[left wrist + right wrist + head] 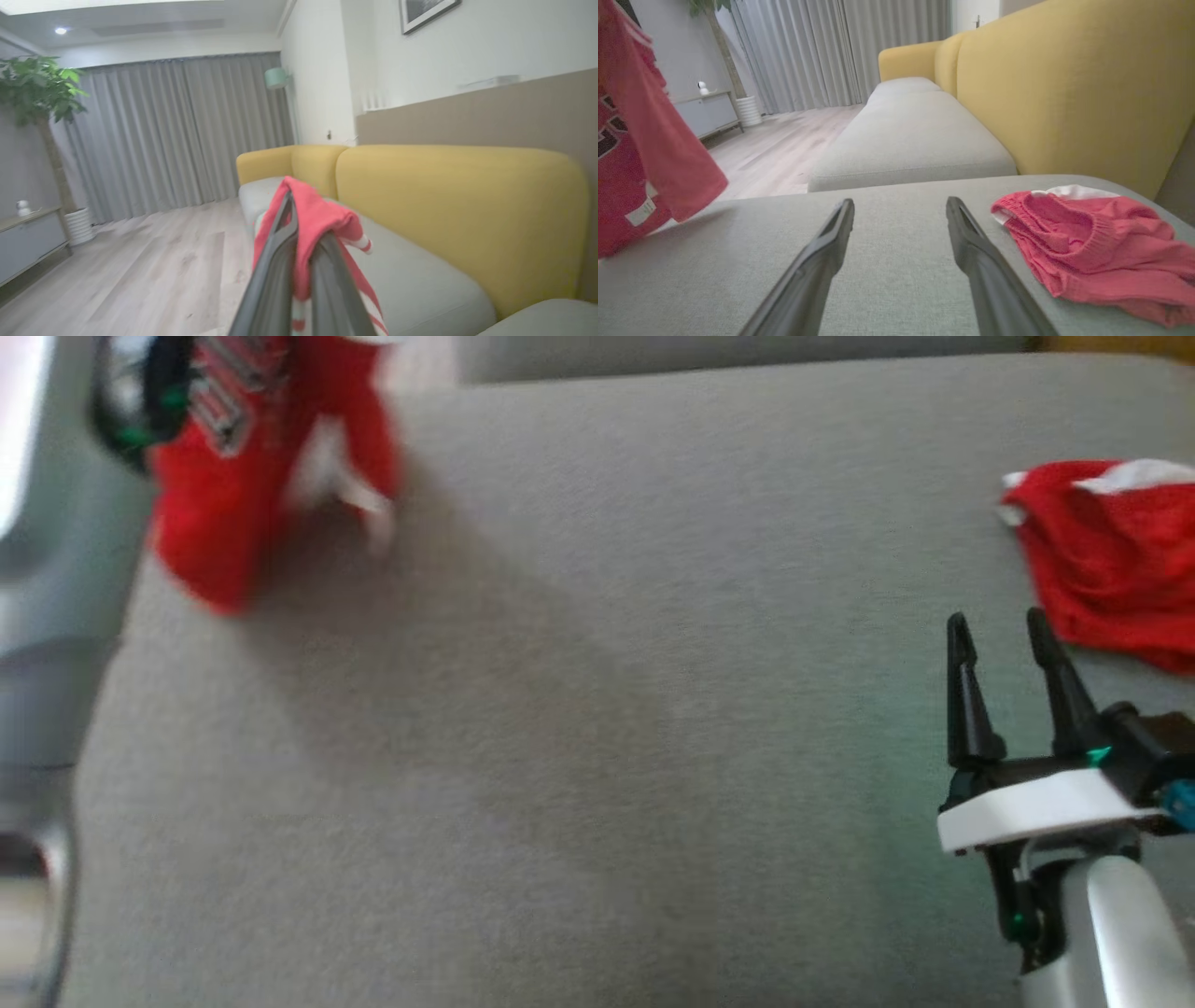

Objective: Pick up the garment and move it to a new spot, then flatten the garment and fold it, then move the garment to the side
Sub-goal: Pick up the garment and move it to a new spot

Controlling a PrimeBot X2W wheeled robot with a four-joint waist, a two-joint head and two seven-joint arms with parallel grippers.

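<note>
You've got a wide grey seat cushion across most of the head view, lying flat. The yellow sofa back runs up the right side of the right wrist view, with pale wood floor and grey curtains beyond it at the upper left.

The task's thing is the red jersey, in the upper left of the head view. It is blurred, hanging down off the left claw over the cushion's left edge, with dark lettering on the front and a white tag low down. You can't tell whether its hem touches the cushion.

A second red knit piece with a white band lies crumpled on the cushion at the right edge, well apart from the jersey.

The left claw is clamped tight, with red cloth bunched between and over both fingers. The right claw at the lower right has its fingers spread wide with nothing between them. It sits just beside the knit piece and isn't touching it.
</note>
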